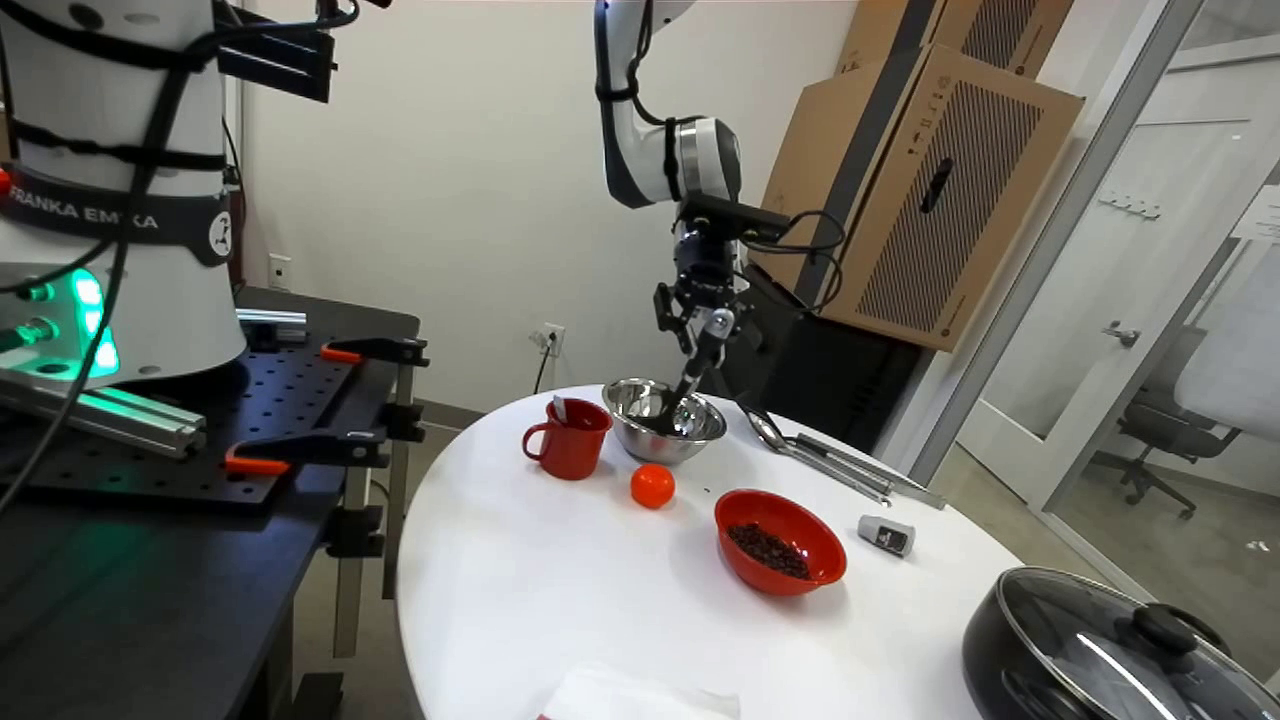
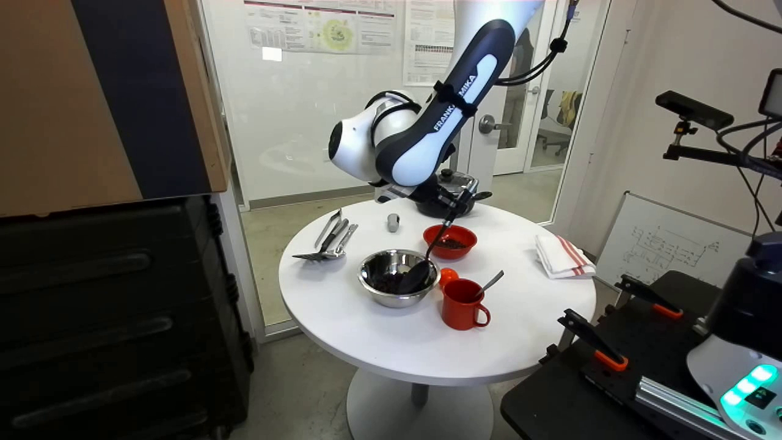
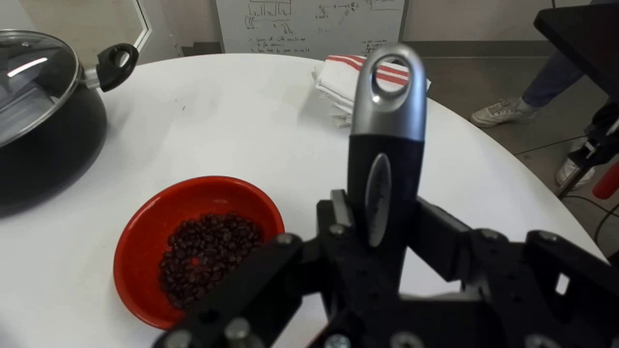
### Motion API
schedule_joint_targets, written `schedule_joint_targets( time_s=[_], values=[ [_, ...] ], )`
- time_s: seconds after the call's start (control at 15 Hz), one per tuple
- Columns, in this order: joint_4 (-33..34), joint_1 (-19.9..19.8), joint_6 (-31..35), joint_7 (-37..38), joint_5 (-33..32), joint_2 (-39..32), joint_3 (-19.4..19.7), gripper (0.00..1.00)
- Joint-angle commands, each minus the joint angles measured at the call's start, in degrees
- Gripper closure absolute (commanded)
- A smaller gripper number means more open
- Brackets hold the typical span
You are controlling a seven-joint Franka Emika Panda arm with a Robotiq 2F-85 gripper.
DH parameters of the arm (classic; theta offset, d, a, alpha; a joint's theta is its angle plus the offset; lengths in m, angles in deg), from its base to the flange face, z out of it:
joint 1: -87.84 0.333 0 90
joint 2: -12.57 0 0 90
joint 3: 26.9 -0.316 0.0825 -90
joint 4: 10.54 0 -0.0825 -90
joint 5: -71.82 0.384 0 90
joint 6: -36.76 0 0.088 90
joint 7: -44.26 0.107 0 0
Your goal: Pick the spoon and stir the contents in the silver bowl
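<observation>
Utensils [image 2: 330,252] at far left on the counter [image 2: 366,342] in an exterior view. Next, silver bowl [image 2: 391,299]: spoon [image 2: 416,275] is scoop-down inside it (interior too dark to make out), handle tilted up and right. Hand [image 3: 379,232] has the handle pinched, fingers on both sides per wrist view. Orange ball [image 2: 448,275] just beside the silver bowl, red bowl [image 2: 451,253] with dark beans [image 3: 208,251] farther back, red mug [image 2: 458,308], striped towel [image 2: 563,256] far right.
</observation>
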Motion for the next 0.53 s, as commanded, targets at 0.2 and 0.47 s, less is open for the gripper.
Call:
schedule_joint_targets(
  time_s=[0.2,0.47],
  values=[
    [4.1,1.41,-4.37,6.92,-3.11,-2.82,-0.27,0.92],
    [5.09,2.53,-3.64,9.58,-3.55,-4.03,-0.92,0.92]
  ],
)
